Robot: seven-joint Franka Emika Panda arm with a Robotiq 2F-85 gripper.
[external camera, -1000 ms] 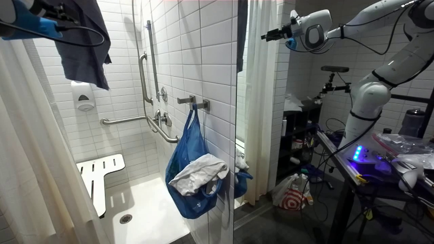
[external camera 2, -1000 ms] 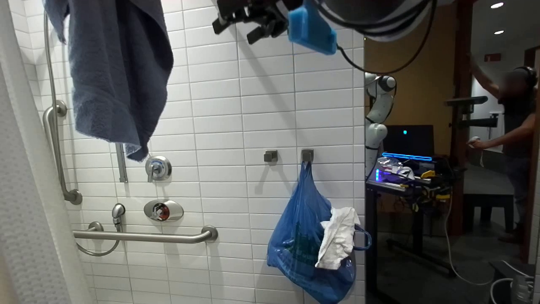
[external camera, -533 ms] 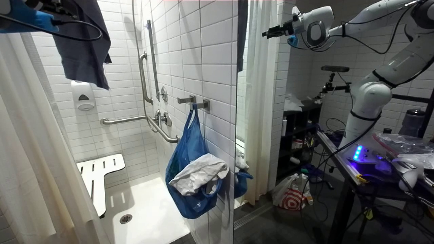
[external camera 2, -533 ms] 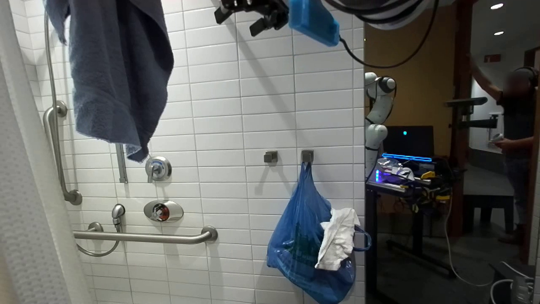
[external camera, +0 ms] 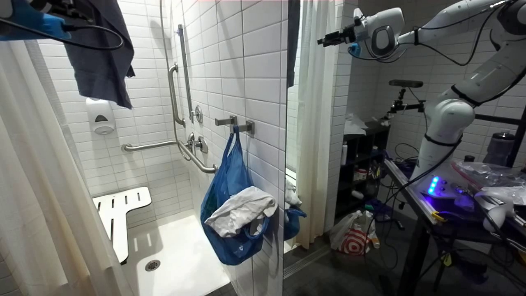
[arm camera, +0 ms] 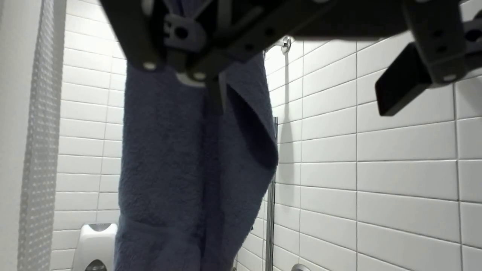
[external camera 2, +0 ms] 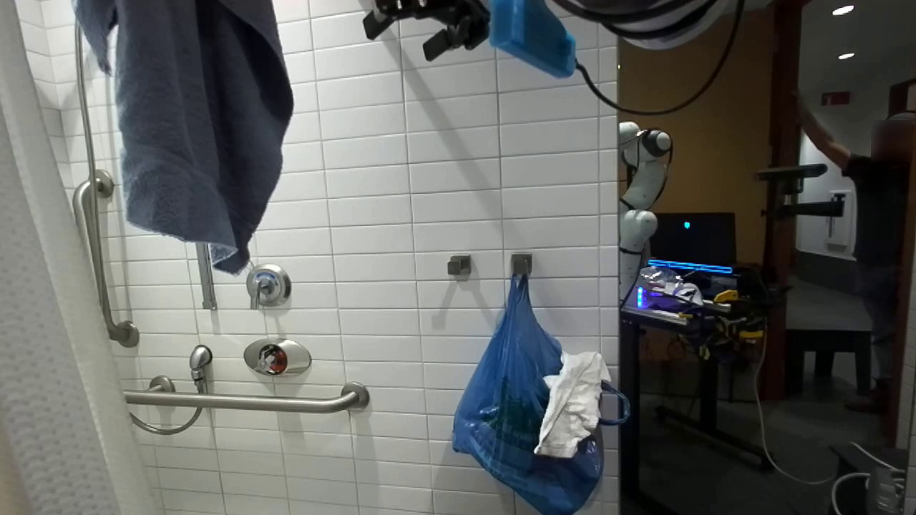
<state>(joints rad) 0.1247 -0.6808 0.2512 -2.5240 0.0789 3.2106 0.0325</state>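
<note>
A dark blue-grey towel (arm camera: 165, 169) hangs down in front of my camera in the wrist view; its top is out of view. My gripper (arm camera: 310, 86) is open, its two black fingers spread wide, with part of the towel and tiled wall seen between them. In the wrist view the left finger overlaps the towel; whether they touch I cannot tell. In an exterior view the gripper (external camera 2: 406, 36) is at the top edge, apart from and to the right of the towel (external camera 2: 197, 136). A blue plastic bag (external camera 2: 501, 422) with a white cloth (external camera 2: 572, 404) hangs lower, from a wall hook (external camera 2: 522, 263).
A pale shower curtain (external camera: 45, 164) hangs at the left. Steel grab bars (external camera 2: 243, 402), shower controls (external camera 2: 269, 286) and a spare hook (external camera 2: 459, 266) stick out from the tiled wall. A mirror (external camera: 312, 263) reflects the arm. A white dispenser (arm camera: 96, 244) is on the far wall.
The gripper has risen slightly since one second ago and has held still over the last half second. The towel hangs almost unchanged. A person reflected in the mirror has shifted.
</note>
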